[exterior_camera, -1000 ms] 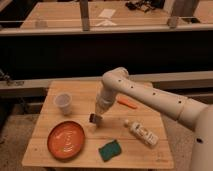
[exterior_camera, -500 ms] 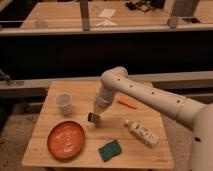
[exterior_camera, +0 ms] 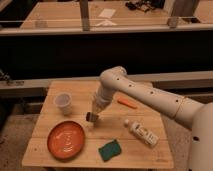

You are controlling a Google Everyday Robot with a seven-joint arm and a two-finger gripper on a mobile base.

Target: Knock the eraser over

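Observation:
My white arm reaches in from the right over the middle of the wooden table (exterior_camera: 80, 95). The gripper (exterior_camera: 92, 116) points down, its tip well above the table, to the right of the clear plastic cup (exterior_camera: 64, 102) and the orange plate (exterior_camera: 66, 140). A small dark shape sits right at the tip. I cannot tell whether it is the eraser or part of the gripper. No other thing in view reads plainly as the eraser.
A green sponge (exterior_camera: 109, 149) lies near the front edge. A white bottle-like thing (exterior_camera: 142, 132) lies on its side at the right. A small orange stick (exterior_camera: 127, 103) lies behind the arm. Beyond the table runs a dark counter.
The gripper has edged slightly to the left, staying well above the table. Nothing else on the table has moved.

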